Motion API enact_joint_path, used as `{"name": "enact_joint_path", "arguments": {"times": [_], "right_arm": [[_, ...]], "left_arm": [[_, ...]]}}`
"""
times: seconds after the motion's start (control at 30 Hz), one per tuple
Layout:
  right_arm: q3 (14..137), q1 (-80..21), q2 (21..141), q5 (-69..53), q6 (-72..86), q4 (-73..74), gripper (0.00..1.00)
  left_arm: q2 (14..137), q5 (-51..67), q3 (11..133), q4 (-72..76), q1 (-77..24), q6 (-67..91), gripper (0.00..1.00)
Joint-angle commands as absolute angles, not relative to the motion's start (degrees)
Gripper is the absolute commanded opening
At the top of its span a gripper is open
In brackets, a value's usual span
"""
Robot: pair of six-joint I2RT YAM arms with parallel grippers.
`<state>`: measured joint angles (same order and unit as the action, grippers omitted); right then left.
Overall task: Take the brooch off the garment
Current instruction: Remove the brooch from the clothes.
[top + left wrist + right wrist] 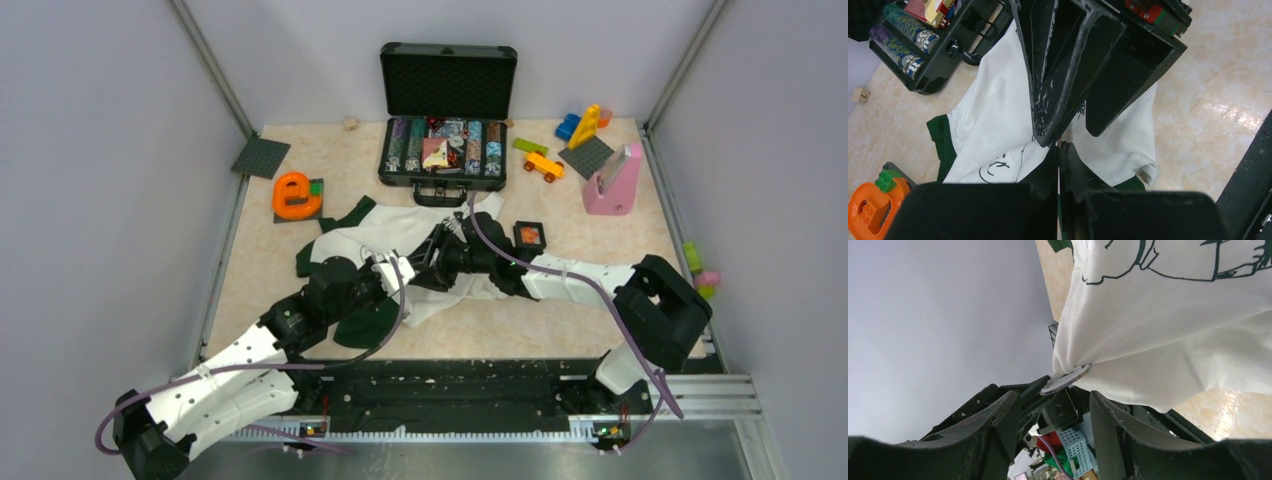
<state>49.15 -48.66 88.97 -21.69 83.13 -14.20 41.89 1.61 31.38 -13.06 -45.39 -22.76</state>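
Observation:
The white and green garment [385, 232] lies mid-table, and both grippers meet over it. My left gripper [1059, 146] is shut, pinching a tiny orange-brown speck, the brooch [1060, 142], at its tips. In the right wrist view the brooch shows as a small flat disc [1066, 379] held by the left gripper's dark fingers [1035, 392], with the white cloth [1158, 340] drawn to a peak at it. My right gripper [1054, 395] is open, with a finger on either side just below the disc. In the top view the left gripper [405, 268] and right gripper [440, 255] nearly touch.
An open black case [445, 150] of chips stands behind the garment. A large orange letter "e" [295, 195] lies far left, a small black box [529, 236] beside the right arm. A toy car [543, 165], blocks [583, 125] and a pink stand [613, 180] are back right.

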Motion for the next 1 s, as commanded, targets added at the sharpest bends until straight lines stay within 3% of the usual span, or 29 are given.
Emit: {"name": "enact_joint_path", "arguments": {"times": [0.0, 0.33, 0.47, 0.5, 0.53, 0.6, 0.63, 0.8, 0.97], "right_arm": [[50.38, -49.83, 90.85, -21.35, 87.63, -16.24, 0.52], [50.53, -49.95, 93.16, -20.54, 88.16, -17.62, 0.26], [50.00, -49.92, 94.65, -21.31, 88.67, -19.52, 0.13], [49.74, -49.92, 94.92, -21.37, 88.61, -19.85, 0.10], [49.44, -49.84, 95.11, -21.44, 88.41, -20.20, 0.06], [48.52, -49.64, 95.29, -21.36, 88.00, -21.04, 0.03], [48.01, -49.53, 95.49, -21.40, 87.44, -21.57, 0.00], [46.23, -48.85, 95.71, -21.52, 78.83, -21.29, 0.00], [42.88, -48.69, 94.89, -23.60, 62.97, -28.75, 0.00]], "left_arm": [[41.97, 0.53, 30.90, -7.46, -46.39, -23.88, 0.00], [41.03, 2.34, 29.08, -5.02, -47.91, -23.31, 0.00], [39.61, 3.90, 27.74, -3.84, -48.05, -22.16, 0.06], [39.18, 4.54, 27.38, -3.53, -48.07, -21.50, 0.11], [38.65, 5.29, 27.05, -3.07, -48.11, -20.33, 0.28], [36.72, 7.55, 26.22, -2.11, -48.08, -17.61, 0.90], [35.41, 7.66, 25.74, -1.37, -48.08, -15.21, 0.98], [28.58, -0.42, 21.68, 3.25, -48.13, 4.32, 0.99], [24.18, -14.10, 20.94, -1.55, -48.05, 22.11, 0.99]]}}
